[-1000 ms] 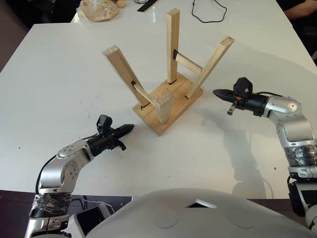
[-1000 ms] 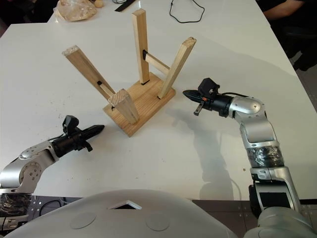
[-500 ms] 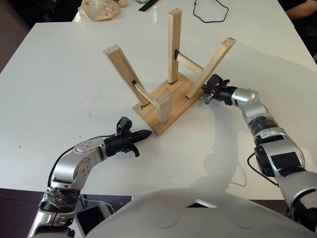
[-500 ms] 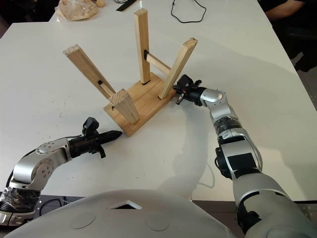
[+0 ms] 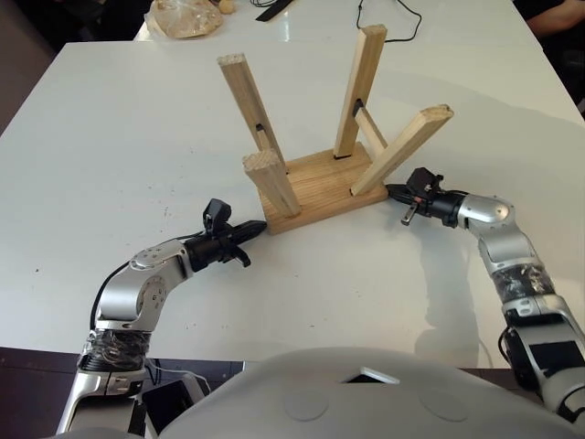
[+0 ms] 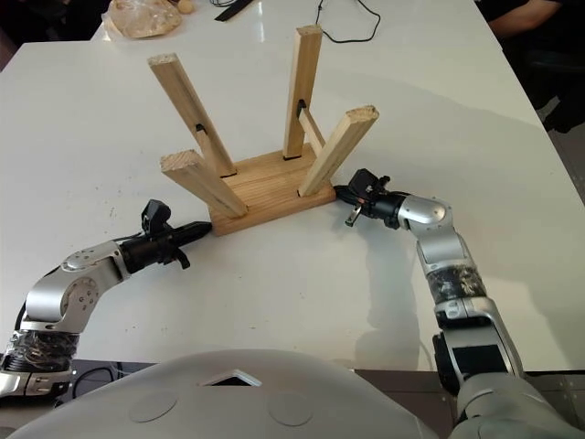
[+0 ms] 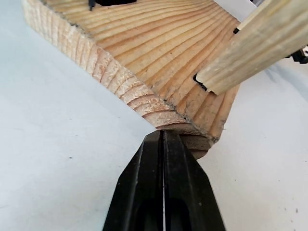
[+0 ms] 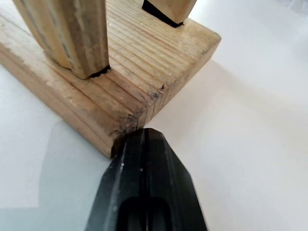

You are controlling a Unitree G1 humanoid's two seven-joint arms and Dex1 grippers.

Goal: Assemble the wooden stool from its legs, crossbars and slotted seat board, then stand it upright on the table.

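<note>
The wooden stool lies upside down on the white table, its seat board (image 5: pixel 320 187) flat on the surface and several splayed legs (image 5: pixel 247 105) pointing up, joined by crossbars (image 5: pixel 370 128). My left gripper (image 5: pixel 259 227) is shut, its tip touching the seat board's near left corner (image 7: pixel 192 137). On the other side, my right gripper (image 5: pixel 391 190) is shut too, pressed against the board's right corner (image 8: pixel 127 127). Neither holds anything.
A crumpled clear bag (image 5: pixel 186 16) and a black cable (image 5: pixel 388 23) lie at the table's far edge. Open white table (image 5: pixel 110 137) surrounds the stool on the left, right and front.
The stool has turned on the table, so its board now lies nearly square to me. Both shut grippers moved in against opposite corners of the board.
</note>
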